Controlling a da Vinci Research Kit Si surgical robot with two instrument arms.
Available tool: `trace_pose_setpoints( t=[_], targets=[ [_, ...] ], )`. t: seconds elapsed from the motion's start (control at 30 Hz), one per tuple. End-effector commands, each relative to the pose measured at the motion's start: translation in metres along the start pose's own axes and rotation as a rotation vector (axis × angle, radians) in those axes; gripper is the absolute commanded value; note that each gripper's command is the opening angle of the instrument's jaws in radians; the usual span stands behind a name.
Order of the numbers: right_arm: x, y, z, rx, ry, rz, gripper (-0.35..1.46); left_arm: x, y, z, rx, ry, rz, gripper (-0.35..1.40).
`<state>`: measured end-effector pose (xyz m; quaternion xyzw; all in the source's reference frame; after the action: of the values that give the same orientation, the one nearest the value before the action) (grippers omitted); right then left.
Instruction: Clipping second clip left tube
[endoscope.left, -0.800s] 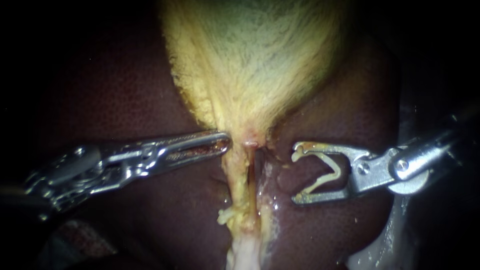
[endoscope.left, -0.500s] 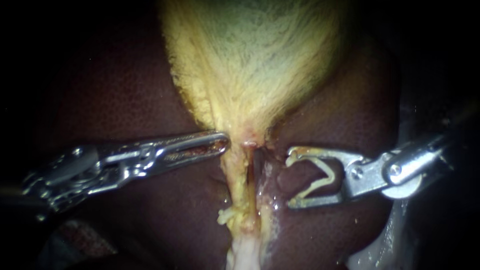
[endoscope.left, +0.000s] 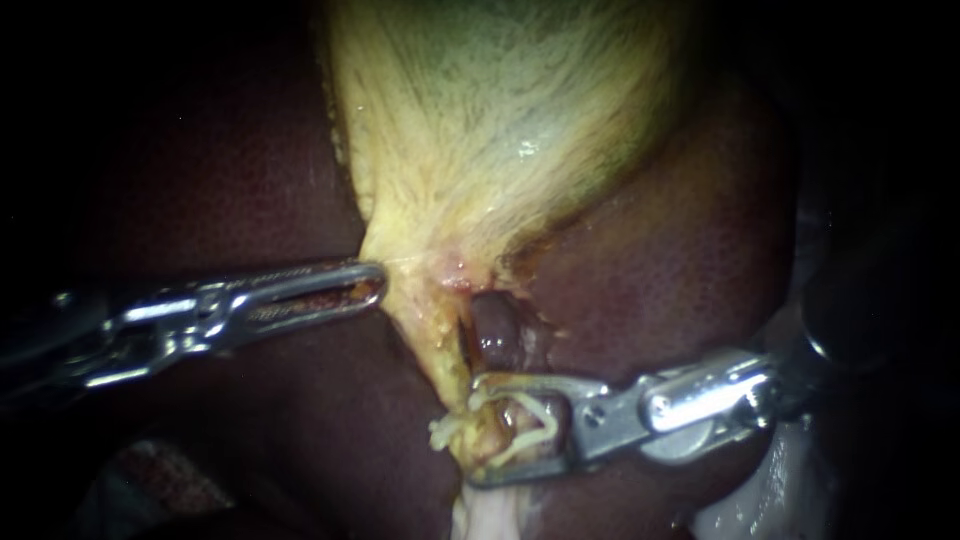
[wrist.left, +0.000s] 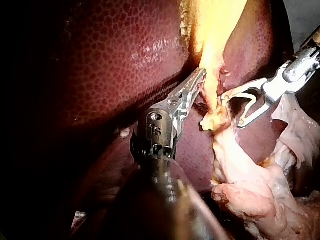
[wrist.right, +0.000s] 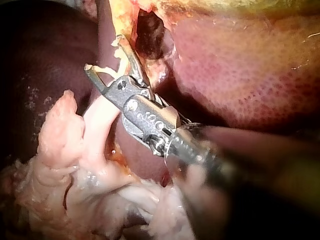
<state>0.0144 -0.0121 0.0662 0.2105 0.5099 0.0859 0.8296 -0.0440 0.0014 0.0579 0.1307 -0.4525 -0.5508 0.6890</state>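
Pale clip (endoscope.left: 548, 425) sits spread in the right instrument's (endoscope.left: 478, 432) hand, gripped by both jaws, not yet around the left tube (endoscope.left: 440, 360) well below the gallbladder (endoscope.left: 500, 130). Left instrument (endoscope.left: 372, 284): hand closed on the gallbladder's neck edge. Dark liver (endoscope.left: 680, 290) lies underneath.

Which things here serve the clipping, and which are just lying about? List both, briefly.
In the job:
right instrument
clip held in its jaws
left tube, at the clip's mouth
left instrument, beside the gallbladder neck

Lying about:
liver
darker tube
loose pale tissue
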Motion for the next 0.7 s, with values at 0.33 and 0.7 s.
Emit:
trace_pose_setpoints(
  t=[0.33, 0.7],
  targets=[
    [-0.0018, 0.0029, 0.0003, -0.028, -0.058, 0.025, 0.56, -0.0003, -0.0010, -0.0009, -0.004, -0.001, -0.003, -0.35],
    [-0.0025, 0.0040, 0.0022, -0.055, -0.082, 0.026, 0.57, -0.0010, -0.0023, -0.0013, -0.008, -0.001, -0.007, -0.35]
  ],
)
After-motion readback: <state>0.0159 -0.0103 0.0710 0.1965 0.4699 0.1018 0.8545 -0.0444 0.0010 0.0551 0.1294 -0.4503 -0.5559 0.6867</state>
